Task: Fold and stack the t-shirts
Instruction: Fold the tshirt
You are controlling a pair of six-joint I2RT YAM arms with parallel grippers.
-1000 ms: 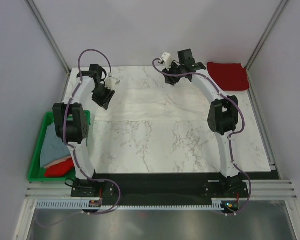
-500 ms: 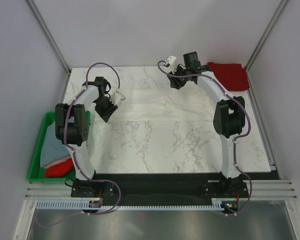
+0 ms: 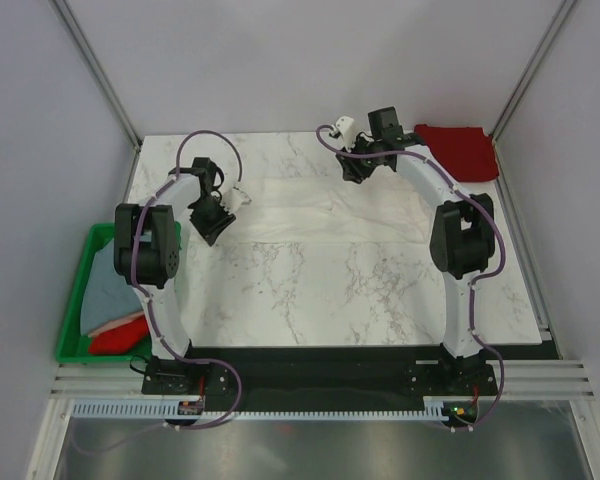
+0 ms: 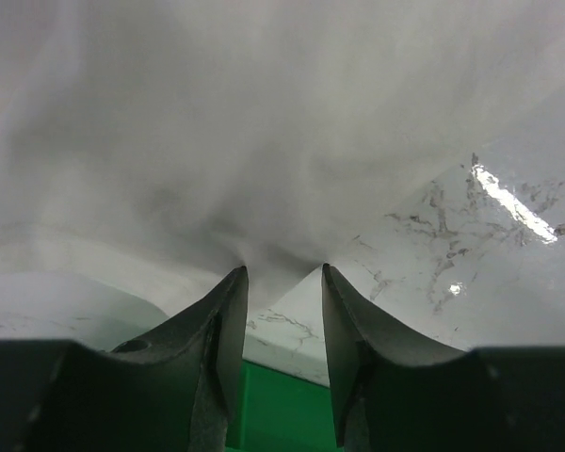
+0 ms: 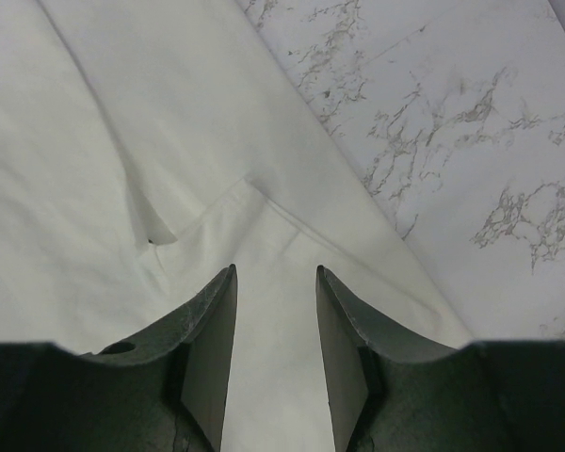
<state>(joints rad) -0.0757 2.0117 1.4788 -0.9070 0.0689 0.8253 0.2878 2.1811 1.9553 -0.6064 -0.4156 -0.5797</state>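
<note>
The large white t-shirt [image 3: 320,210] lies folded into a long band across the marble table [image 3: 330,290]. My left gripper [image 3: 210,228] is open at the band's left end. In the left wrist view its jaws [image 4: 282,273] stand apart, with the cloth's edge [image 4: 264,141] at their tips. My right gripper [image 3: 356,172] is open at the band's far right edge. In the right wrist view its jaws [image 5: 275,273] stand apart well above the white cloth [image 5: 122,141] and hold nothing. A dark red t-shirt [image 3: 460,150] lies folded at the back right corner.
A green crate [image 3: 80,300] stands off the table's left edge. It holds a grey-blue shirt [image 3: 110,285] and a bright red one [image 3: 118,335]. The crate also shows green under the left jaws [image 4: 282,405]. Grey walls close in the back and sides.
My left gripper has come down and nearer, onto the white shirt's left end. My right gripper has shifted slightly right and down, still well above the shirt. Both stay open.
</note>
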